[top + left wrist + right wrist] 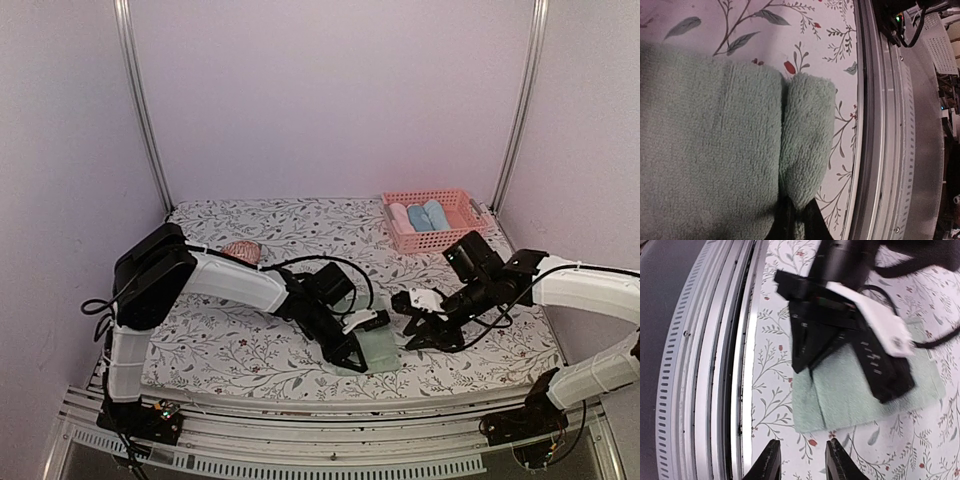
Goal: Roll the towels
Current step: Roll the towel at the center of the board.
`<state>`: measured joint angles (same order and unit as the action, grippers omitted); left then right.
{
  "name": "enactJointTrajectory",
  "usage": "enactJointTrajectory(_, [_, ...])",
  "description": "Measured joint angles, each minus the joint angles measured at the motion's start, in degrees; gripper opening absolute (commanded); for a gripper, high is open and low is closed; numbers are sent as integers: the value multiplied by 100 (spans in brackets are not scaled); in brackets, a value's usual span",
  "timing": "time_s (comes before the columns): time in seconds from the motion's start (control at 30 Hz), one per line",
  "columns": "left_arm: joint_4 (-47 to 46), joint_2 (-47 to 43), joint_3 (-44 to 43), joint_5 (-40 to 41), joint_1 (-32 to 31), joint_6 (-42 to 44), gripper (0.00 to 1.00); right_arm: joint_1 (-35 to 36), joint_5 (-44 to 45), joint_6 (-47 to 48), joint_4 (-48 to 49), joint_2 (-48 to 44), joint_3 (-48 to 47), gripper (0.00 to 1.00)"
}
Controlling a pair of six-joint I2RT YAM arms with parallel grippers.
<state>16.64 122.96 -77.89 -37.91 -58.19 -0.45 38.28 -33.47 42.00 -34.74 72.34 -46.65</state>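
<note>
The pale green towel (385, 350) lies flat near the table's front edge. Its near edge is turned over into a narrow fold (807, 135). My left gripper (800, 222) is shut on that fold, with a dark finger on each side of the cloth, and it stands over the towel's left part (352, 358). My right gripper (801, 460) is open with nothing between its fingers, raised over the tablecloth just off the green towel's (855, 390) edge, to the right of it (410, 332). A light blue towel (428, 215) lies rolled in the basket.
A pink plastic basket (432, 243) with rolled cloths stands at the back right. A pinkish round object (242, 250) sits behind the left arm. The metal rail (890, 150) of the table's front edge runs close beside the green towel.
</note>
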Motion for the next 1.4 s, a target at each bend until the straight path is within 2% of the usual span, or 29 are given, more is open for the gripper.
enactJointTrajectory(0.17, [136, 214, -162, -645, 186, -470, 0, 1281, 986, 4, 605, 214, 251, 34])
enactJointTrajectory(0.37, [190, 275, -170, -905, 262, -761, 0, 1902, 1722, -33, 1137, 1123, 243, 35])
enactJointTrajectory(0.7, [175, 275, -144, -964, 304, -949, 1, 2059, 2297, -164, 1475, 1950, 17, 32])
enactJointTrajectory(0.9, [181, 278, -144, -986, 345, -968, 1, 2061, 2321, -212, 1453, 1759, -22, 38])
enactJointTrajectory(1.1, [129, 278, -94, -1032, 361, -975, 1, 2063, 2267, -208, 1521, 1526, -70, 40])
enactJointTrajectory(1.23, [98, 278, -70, -1062, 378, -1003, 1, 2065, 2260, -214, 1545, 1884, -76, 35])
enactJointTrajectory(1.4, [33, 278, -24, -1080, 391, -1038, 1, 2072, 2306, -210, 1639, 2081, -87, 15])
